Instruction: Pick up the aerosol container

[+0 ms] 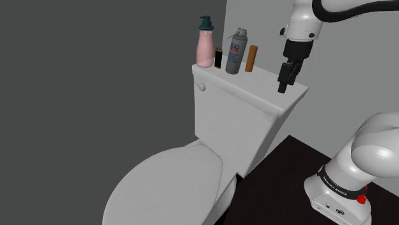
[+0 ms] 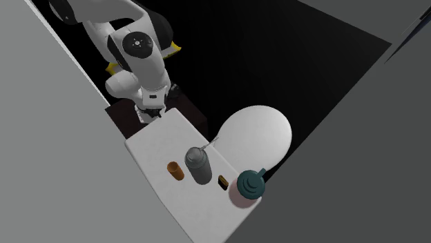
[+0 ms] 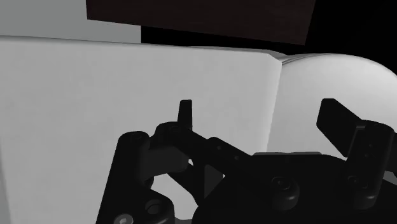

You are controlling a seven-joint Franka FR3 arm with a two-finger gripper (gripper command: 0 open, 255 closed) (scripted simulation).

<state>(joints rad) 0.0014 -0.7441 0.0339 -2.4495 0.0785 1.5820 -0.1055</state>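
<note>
Aerosol can: grey with a darker cap and a printed label, upright on the toilet tank lid, towards the left end in the shoulder view.
Neighbours: small black item just beside it on the shoulder view's left, brown cylinder near it on the right, pink pump bottle with a teal top furthest left.
Gripper: all black, pointing down over the right end of the tank lid in the shoulder view, well apart from the aerosol can.
Fingers: released, standing apart, grasping nothing, with pale tank lid between them.
Toilet seat cover: white, closed, nearer than the tank.
Stand: lower right in the shoulder view, on a dark floor.
</note>
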